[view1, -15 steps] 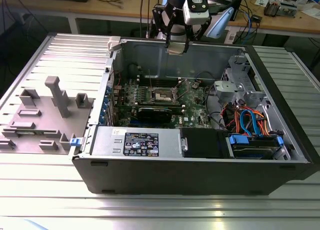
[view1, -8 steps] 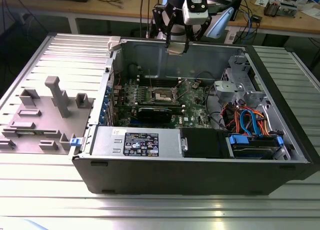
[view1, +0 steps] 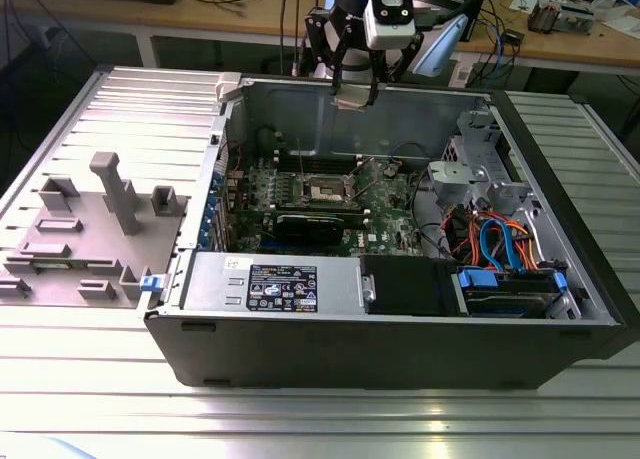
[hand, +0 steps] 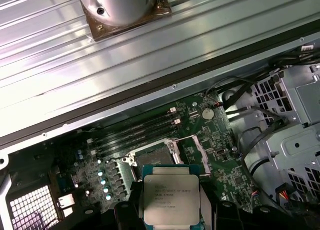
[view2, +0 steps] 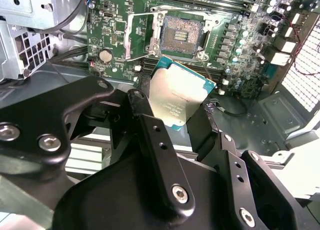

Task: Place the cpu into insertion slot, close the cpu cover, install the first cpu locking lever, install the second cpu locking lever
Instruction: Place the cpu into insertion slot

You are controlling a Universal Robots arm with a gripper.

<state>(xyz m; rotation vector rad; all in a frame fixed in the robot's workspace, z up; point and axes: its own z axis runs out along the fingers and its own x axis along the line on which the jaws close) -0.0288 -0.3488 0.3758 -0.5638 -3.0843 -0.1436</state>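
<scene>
One cpu [view2: 180, 97], held by two opposite edges between the black fingers [view2: 145, 115] of the gripper [view1: 355, 97], which close on it from either side; its metal top shows in both wrist views

Location: in the air, well above the board [view1: 385, 204] and apart from it, over the far side of the open case [view1: 400, 354] in the exterior view

Socket [view2: 181, 34]: bare, contact field exposed, nothing seated in it

Cover [view2: 130, 37]: swung open and lying just beside the socket, window frame clear of the contact field

Levers: released and swung up beside the socket

Step in hand, as judged: the first, carrying the cpu to the socket; cover and both levers not yet closed

Requirement, as judged: seating calls for the cpu to be brought level, squared to the socket's outline and centred over it, then let down gently, since any tilt or offset could harm the contacts; the open cover must stay out of the path

Arm pose: wrist hangs high near the case's far wall in the exterior view, gripper pointing downward into the case, fingertips lowest
</scene>
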